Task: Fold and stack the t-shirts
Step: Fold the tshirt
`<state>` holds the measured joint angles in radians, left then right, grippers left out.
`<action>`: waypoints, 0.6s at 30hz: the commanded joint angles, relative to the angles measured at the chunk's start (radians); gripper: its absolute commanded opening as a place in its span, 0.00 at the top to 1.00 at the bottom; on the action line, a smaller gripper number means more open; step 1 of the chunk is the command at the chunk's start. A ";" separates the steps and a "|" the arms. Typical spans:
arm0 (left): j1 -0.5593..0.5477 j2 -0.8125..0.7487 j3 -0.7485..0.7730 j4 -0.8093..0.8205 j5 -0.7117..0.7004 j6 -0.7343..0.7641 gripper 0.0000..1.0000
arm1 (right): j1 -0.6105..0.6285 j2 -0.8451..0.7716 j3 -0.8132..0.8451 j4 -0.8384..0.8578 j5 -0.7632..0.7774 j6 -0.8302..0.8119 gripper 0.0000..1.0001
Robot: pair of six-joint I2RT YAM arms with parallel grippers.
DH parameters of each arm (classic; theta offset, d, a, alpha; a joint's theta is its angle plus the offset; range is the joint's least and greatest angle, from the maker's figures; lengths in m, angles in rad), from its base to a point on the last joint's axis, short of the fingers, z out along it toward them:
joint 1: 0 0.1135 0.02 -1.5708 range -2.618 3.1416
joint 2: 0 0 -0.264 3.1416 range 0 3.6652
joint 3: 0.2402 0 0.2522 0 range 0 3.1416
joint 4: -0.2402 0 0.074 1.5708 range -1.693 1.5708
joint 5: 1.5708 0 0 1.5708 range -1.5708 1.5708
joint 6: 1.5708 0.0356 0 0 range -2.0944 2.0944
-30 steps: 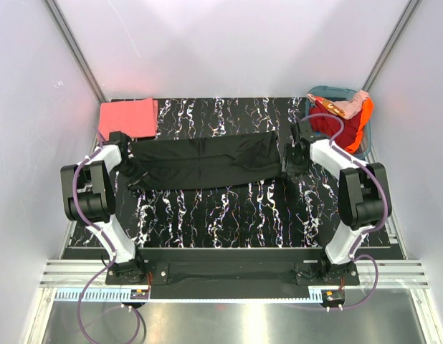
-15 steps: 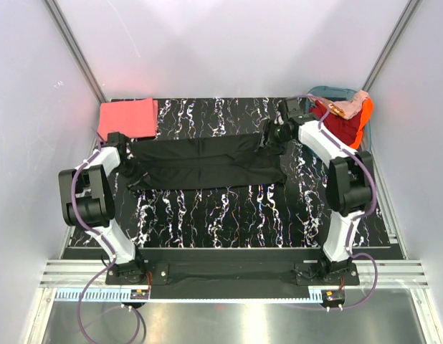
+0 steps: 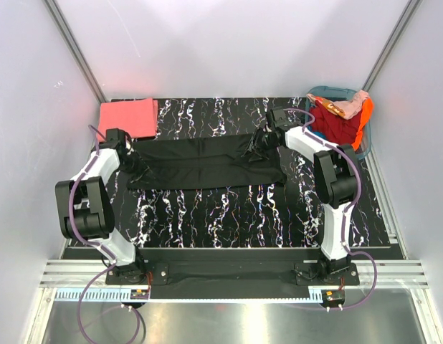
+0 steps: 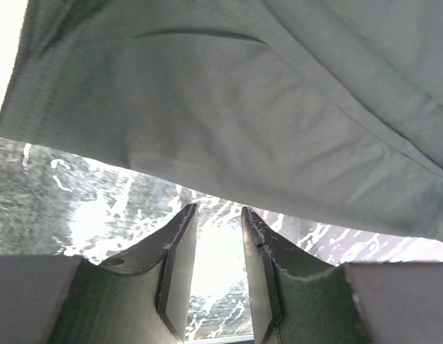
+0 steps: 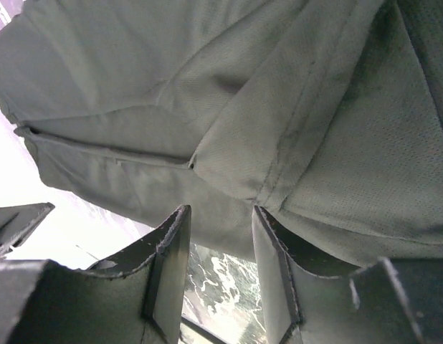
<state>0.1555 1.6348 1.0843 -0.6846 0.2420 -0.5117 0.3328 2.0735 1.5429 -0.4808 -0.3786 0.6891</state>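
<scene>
The black t-shirt (image 3: 200,161) lies on the table as a long folded band running left to right. The coral-pink t-shirt (image 3: 128,118) lies folded at the far left corner. My left gripper (image 3: 133,166) is at the band's left end, open and empty. In the left wrist view, the gripper (image 4: 218,215) is over bare table with the cloth's edge (image 4: 243,107) just ahead. My right gripper (image 3: 254,147) is at the band's far edge near its right end, open. In the right wrist view, the gripper (image 5: 218,215) has its tips at the cloth's hem (image 5: 243,93).
A teal basket (image 3: 318,93) at the far right corner holds red and orange clothes (image 3: 347,122). The black marble-patterned table (image 3: 221,215) stretches toward the near edge. White walls stand on three sides.
My right arm has swung from the shirt's right end to its far edge, moving left. My left gripper has shifted slightly toward the far side at the shirt's left end.
</scene>
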 commanded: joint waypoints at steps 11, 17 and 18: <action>-0.016 -0.056 0.014 0.008 0.051 -0.021 0.64 | -0.001 -0.001 -0.092 0.067 -0.022 0.052 0.53; -0.017 -0.059 0.020 -0.007 0.043 -0.011 0.64 | -0.003 0.043 -0.047 0.077 -0.034 0.047 0.53; -0.017 -0.061 0.020 -0.009 0.042 -0.008 0.64 | -0.003 0.060 -0.023 0.079 -0.042 0.049 0.53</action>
<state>0.1429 1.6142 1.0832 -0.6907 0.2657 -0.5243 0.3328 2.1014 1.4582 -0.4313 -0.3893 0.7311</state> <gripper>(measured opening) 0.362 0.473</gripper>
